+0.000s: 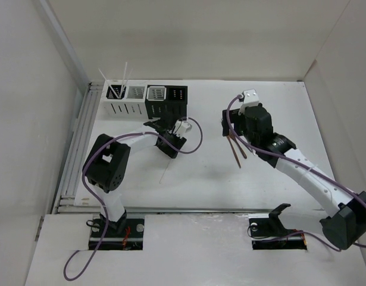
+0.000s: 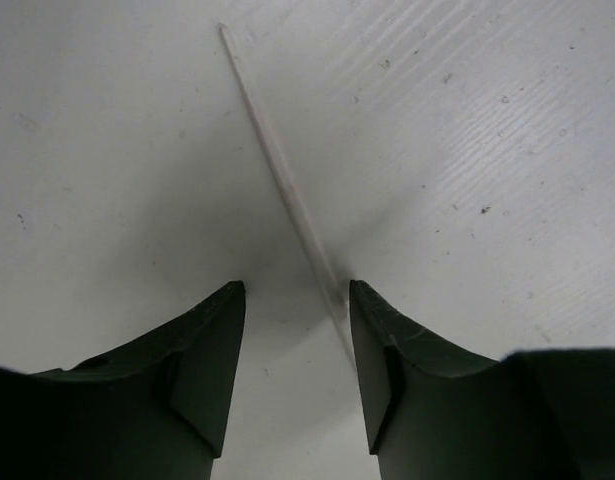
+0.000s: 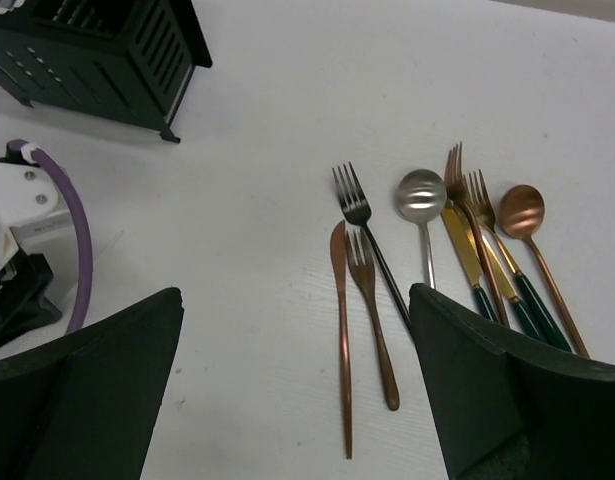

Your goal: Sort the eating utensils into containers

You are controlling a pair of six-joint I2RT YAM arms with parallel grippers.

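A thin white chopstick (image 2: 277, 170) lies on the table and runs away between my left gripper's (image 2: 292, 290) open fingers, close to the right one. My left gripper (image 1: 160, 127) is low, just in front of the black caddies (image 1: 166, 101). The white caddies (image 1: 124, 102) stand to their left, and the leftmost holds white chopsticks (image 1: 118, 77). My right gripper (image 3: 295, 292) is open and empty above a row of utensils: a copper knife (image 3: 340, 330), a copper fork (image 3: 372, 310), a dark-handled fork (image 3: 362, 215), a silver spoon (image 3: 421, 195), a gold knife (image 3: 465, 250) and a copper spoon (image 3: 522, 210).
The black caddy pair (image 3: 97, 50) shows at the top left of the right wrist view, with the left arm's purple cable (image 3: 77, 250) below it. Copper utensils (image 1: 236, 152) stick out below my right gripper (image 1: 230, 128). White walls enclose the table on three sides.
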